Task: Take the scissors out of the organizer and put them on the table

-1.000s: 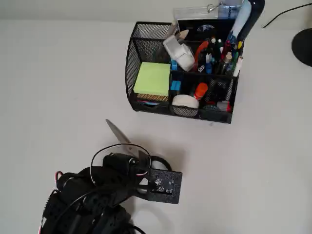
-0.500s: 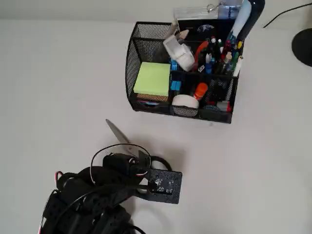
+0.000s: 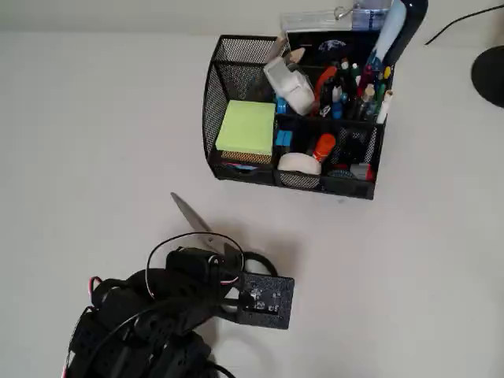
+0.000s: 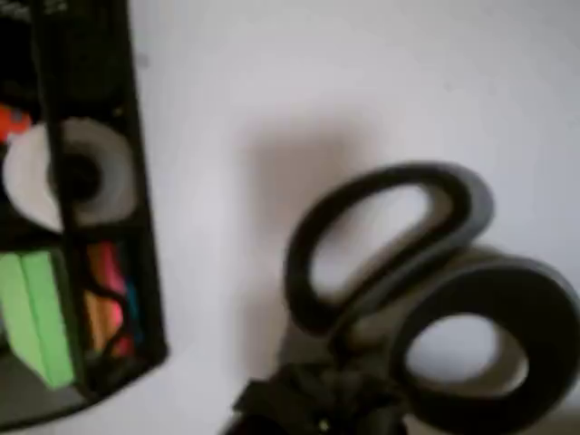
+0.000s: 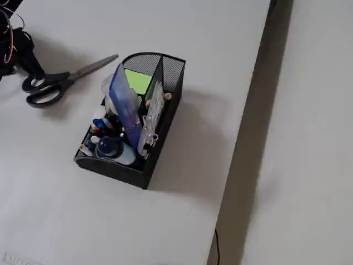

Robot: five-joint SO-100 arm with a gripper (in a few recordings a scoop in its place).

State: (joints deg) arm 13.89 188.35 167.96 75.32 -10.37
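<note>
Overhead view: the scissors (image 3: pixel 191 216) lie flat on the table (image 3: pixel 94 126), outside the organizer (image 3: pixel 293 118) and well apart from it, toward the lower left. The blade tip points up-left; the handle loops run under the arm (image 3: pixel 157 307) and only one dark loop peeks out beside the wrist board. The organizer sits upper centre-right, with a yellow-green sticky note pad (image 3: pixel 246 127) in its left compartment, a white tape roll (image 3: pixel 299 164) at the front, and pens (image 3: pixel 358 90) packed in the back right. The fingers are hidden under the arm here, so I cannot tell whether they are spread or pinched. Wrist view: both handle loops of the scissors (image 4: pixel 426 299) are close up on the white table (image 4: pixel 362 82) (blurred, but the two dark ovals are clear). A dark part of the gripper (image 4: pixel 317 408) sits at the bottom edge just beside where the loops meet; contact is too blurred to call. The organizer (image 4: pixel 91 208) is at the left edge, tape roll and green pad visible through the mesh. Fixed view: the scissors (image 5: pixel 63 80) are flat on the table (image 5: pixel 209 33), upper left of the organizer (image 5: pixel 132 118), near it but not touching, with the blades pointing toward it. The black arm (image 5: pixel 14 49) is at the top-left corner, right by the handles.
</note>
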